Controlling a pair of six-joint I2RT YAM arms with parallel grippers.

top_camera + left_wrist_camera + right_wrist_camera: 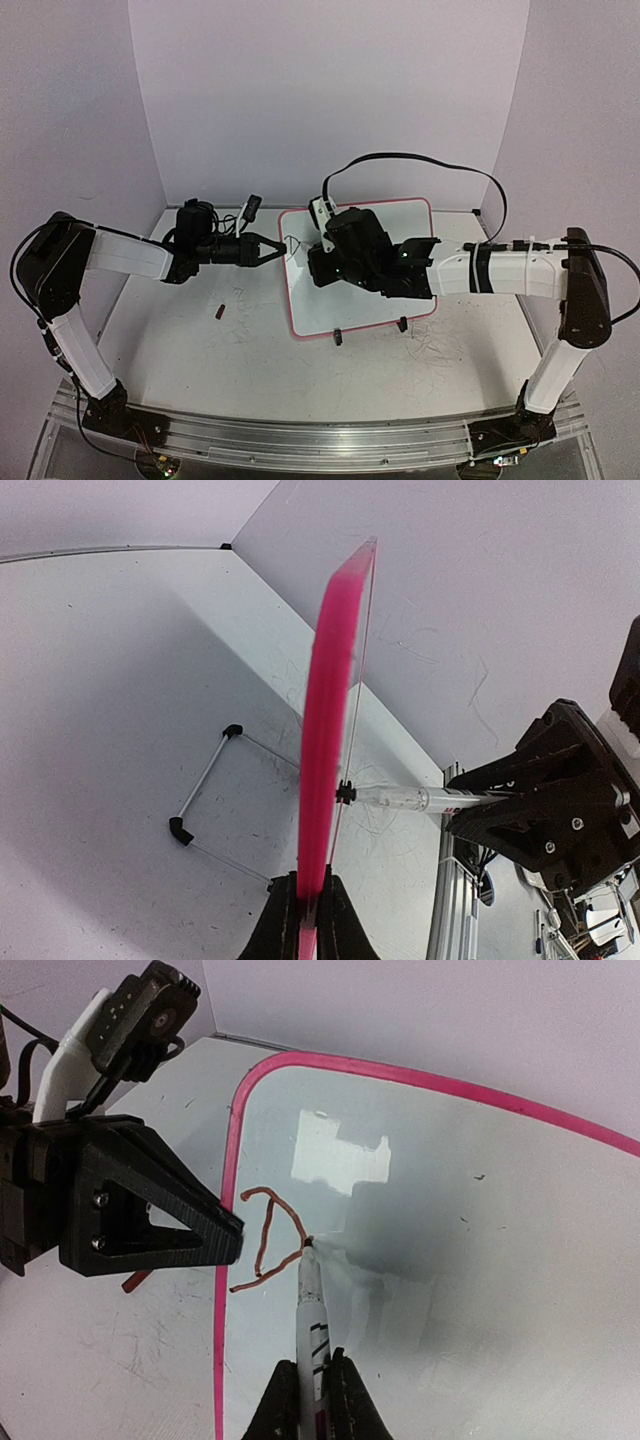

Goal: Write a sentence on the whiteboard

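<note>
Left gripper (306, 910) clenched on the left pink edge of the whiteboard (405, 218). Right gripper (312, 1385) grasping a marker (309, 1305), tip touching the whiteboard just inside that edge, at a reddish stroke (266, 1240). The whiteboard rests on the table (200, 350).

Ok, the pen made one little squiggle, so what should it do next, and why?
Probably slide the marker tip a little further across the whiteboard, toward its bare middle, to finish the first letter. Only one reddish squiggle sits near the left edge, the tip touches its end, the right gripper is shut on the marker, and the left gripper clamps that edge.
</note>
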